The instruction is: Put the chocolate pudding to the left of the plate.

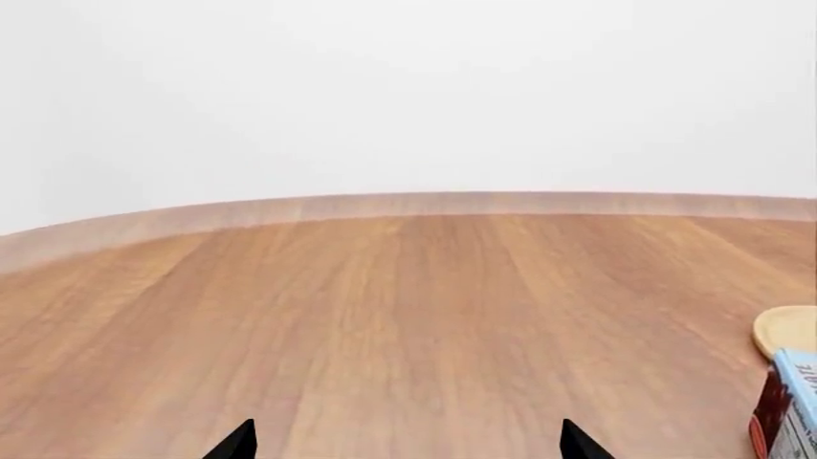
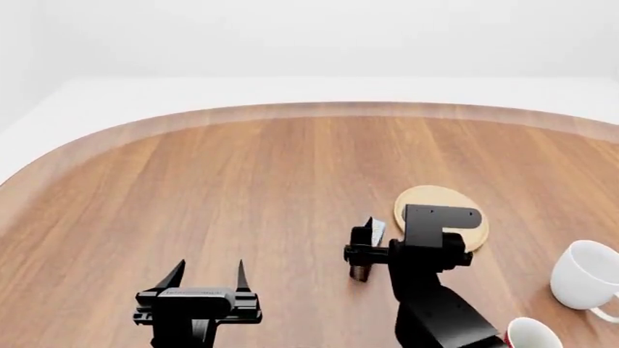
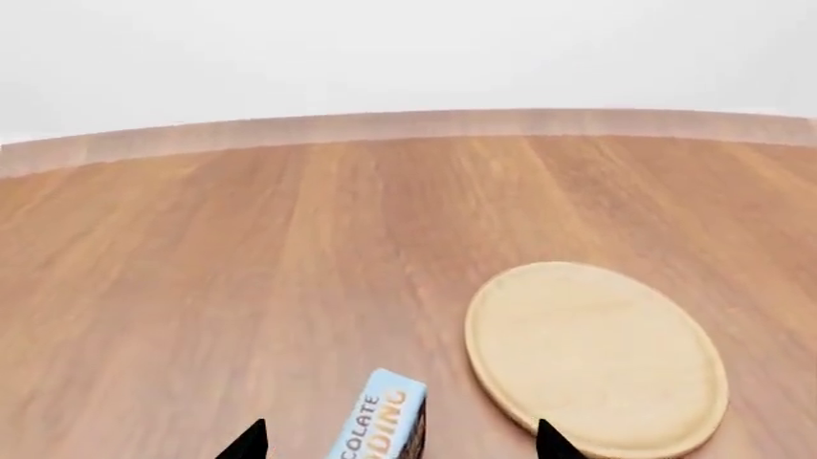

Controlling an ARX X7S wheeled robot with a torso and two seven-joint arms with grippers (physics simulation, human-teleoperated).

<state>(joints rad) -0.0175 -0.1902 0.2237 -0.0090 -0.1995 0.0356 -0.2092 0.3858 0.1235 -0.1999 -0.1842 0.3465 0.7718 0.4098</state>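
The chocolate pudding [image 2: 372,232] is a small carton standing on its edge on the table, just left of the light-tan round plate [image 2: 442,206]. My right gripper [image 2: 401,250] is open. In the right wrist view its tips stand wide apart on either side of the pudding [image 3: 378,426] without touching it, and the plate [image 3: 594,354] lies to one side. My left gripper [image 2: 209,279] is open and empty over bare wood at the front left. The left wrist view [image 1: 406,445] shows the pudding [image 1: 794,402] and the plate's rim [image 1: 789,330] at its edge.
A white mug [image 2: 585,275] stands right of the plate, and a red cup [image 2: 532,335] stands near the front right. The wooden table [image 2: 242,181] has a curved far edge, with a white floor and wall beyond.
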